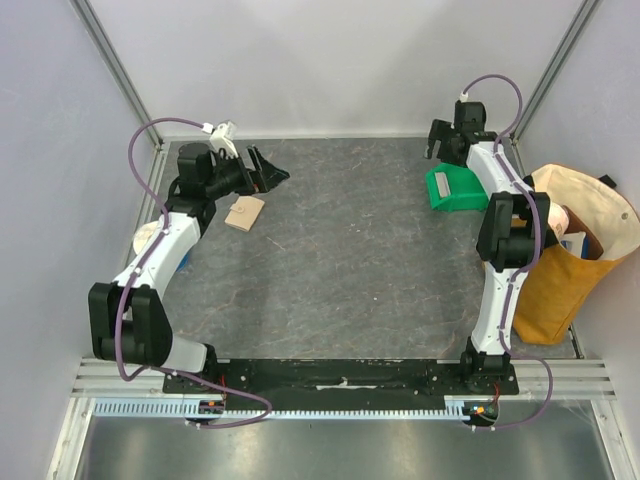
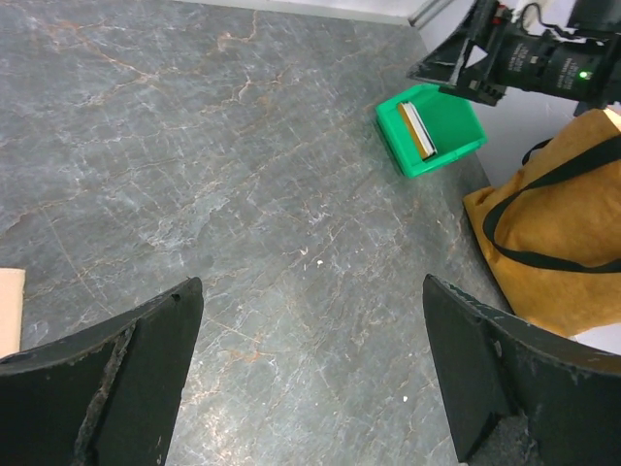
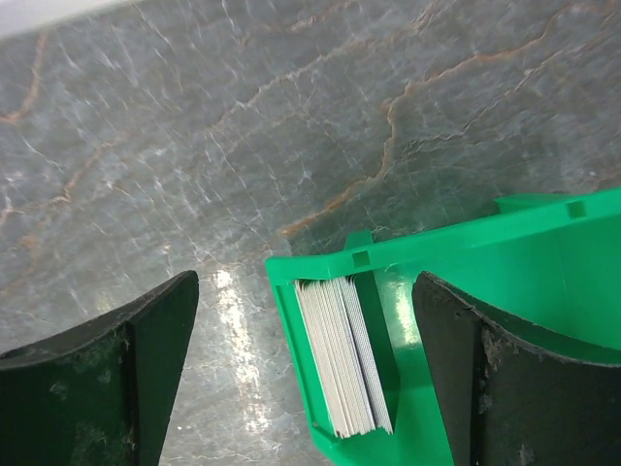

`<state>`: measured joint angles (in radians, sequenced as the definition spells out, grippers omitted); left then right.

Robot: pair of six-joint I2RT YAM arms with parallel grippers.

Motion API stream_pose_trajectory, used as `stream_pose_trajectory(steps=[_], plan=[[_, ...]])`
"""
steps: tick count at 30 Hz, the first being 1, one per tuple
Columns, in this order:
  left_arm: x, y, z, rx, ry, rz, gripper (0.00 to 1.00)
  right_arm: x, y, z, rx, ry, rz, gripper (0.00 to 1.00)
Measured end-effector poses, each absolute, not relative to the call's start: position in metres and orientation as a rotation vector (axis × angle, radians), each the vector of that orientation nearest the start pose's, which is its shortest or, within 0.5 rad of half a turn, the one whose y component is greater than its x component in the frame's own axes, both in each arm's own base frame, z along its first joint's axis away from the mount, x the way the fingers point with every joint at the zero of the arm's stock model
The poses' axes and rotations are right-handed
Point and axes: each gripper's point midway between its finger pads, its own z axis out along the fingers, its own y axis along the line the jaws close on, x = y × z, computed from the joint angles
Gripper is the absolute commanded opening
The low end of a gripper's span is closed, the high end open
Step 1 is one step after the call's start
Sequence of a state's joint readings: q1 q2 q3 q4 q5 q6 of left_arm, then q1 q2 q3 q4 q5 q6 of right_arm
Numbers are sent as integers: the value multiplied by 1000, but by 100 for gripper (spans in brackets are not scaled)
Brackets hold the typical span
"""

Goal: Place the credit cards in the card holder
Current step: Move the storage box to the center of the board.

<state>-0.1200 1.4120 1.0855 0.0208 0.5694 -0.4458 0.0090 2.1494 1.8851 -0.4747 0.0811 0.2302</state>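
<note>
The credit cards (image 3: 342, 354) stand on edge as a whitish stack against the left wall of a green plastic bin (image 3: 505, 243). My right gripper (image 3: 306, 282) hovers open above them, with its jaws on either side of the stack and nothing held. In the top view the bin (image 1: 455, 190) sits at the back right, under the right gripper (image 1: 447, 145). The tan card holder (image 1: 244, 212) lies shut on the table at the left. Just behind it is my left gripper (image 1: 265, 170), open and empty. The left wrist view shows only an edge of the card holder (image 2: 8, 311).
A yellow-brown fabric bag (image 1: 580, 255) with dark straps stands at the right table edge, beside the right arm. Grey walls and metal posts close in the back and sides. A pale round object (image 1: 147, 236) lies behind the left arm.
</note>
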Motion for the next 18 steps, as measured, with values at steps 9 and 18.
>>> stream_pose_trajectory(steps=[9, 18], plan=[[402, -166, 247, 141, 1954, -964, 99, 566, 6, 98, 242, 2390, 58, 98], [401, -168, 246, 148, 1955, -973, 99, 547, 6, 70, 223, 2474, 46, 98]])
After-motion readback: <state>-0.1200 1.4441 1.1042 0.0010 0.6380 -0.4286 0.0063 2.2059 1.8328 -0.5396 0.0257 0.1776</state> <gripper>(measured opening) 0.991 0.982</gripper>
